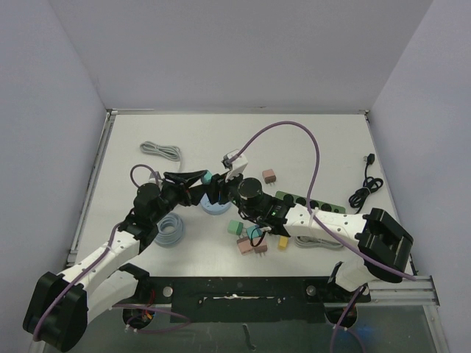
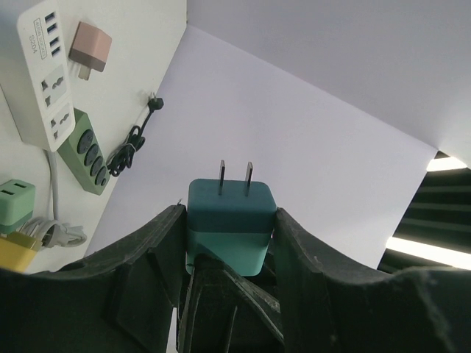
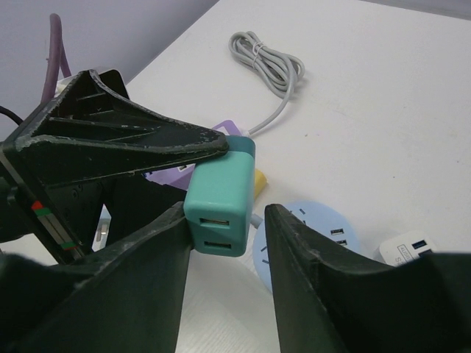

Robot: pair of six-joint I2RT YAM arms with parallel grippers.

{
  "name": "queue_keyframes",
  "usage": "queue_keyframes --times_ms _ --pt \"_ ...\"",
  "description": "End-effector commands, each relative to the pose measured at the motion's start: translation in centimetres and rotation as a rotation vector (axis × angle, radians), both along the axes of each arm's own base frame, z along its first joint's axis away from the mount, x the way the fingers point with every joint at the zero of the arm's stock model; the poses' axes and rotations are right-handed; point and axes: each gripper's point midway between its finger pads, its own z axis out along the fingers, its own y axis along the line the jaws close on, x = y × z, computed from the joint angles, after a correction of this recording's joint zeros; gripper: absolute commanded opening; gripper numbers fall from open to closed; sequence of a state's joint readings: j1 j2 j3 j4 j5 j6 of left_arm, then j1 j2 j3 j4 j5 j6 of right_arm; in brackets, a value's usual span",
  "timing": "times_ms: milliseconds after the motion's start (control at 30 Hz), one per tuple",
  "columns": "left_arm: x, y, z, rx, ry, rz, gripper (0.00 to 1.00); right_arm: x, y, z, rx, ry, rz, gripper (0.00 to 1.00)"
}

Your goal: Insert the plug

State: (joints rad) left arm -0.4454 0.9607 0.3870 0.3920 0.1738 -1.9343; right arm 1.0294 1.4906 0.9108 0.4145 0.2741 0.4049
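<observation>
Gripping what, that left gripper (image 2: 229, 215)? – visitor
The teal plug (image 2: 232, 224), pinched by its sides between both jaws, prongs (image 2: 222, 178) pointing outward, held up off the table (image 1: 309, 140) near its middle – technician
And the right gripper (image 3: 224, 213)? – visitor
Its jaws stand narrowly apart around the plug's USB end: one finger (image 3: 158, 243) touches it, the other shows a gap. A round blue socket block (image 3: 309, 235) lies just below – technician

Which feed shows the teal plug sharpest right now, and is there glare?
Left wrist: teal plug crisp, prongs clear, bright strips glaring at right edge. Right wrist: plug sharp, no glare, dark fingers lose detail. Top external: evenly lit, plug tiny.
</observation>
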Motion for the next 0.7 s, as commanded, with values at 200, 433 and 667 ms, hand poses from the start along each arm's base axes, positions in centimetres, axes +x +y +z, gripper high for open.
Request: queue_keyframes --times_ms 200,433,667 --pt "-0.7 0.4 3.6 0.045 -0.102 -0.018 0.51 2.2 0.1 4.2 0.071 -0.069 -0.033 0.1" --pt "-0.8 4.6 1.0 0.429 -0.164 0.05 0.66 0.2 -2.0 3.0 -0.031 0.021 0.106 0.01" --pt "-1.7 8.1 -0.4 0.81 -0.289 0.0 0.67 -1.5 -4.9 -0.2 -0.214 0.226 0.198 0.02"
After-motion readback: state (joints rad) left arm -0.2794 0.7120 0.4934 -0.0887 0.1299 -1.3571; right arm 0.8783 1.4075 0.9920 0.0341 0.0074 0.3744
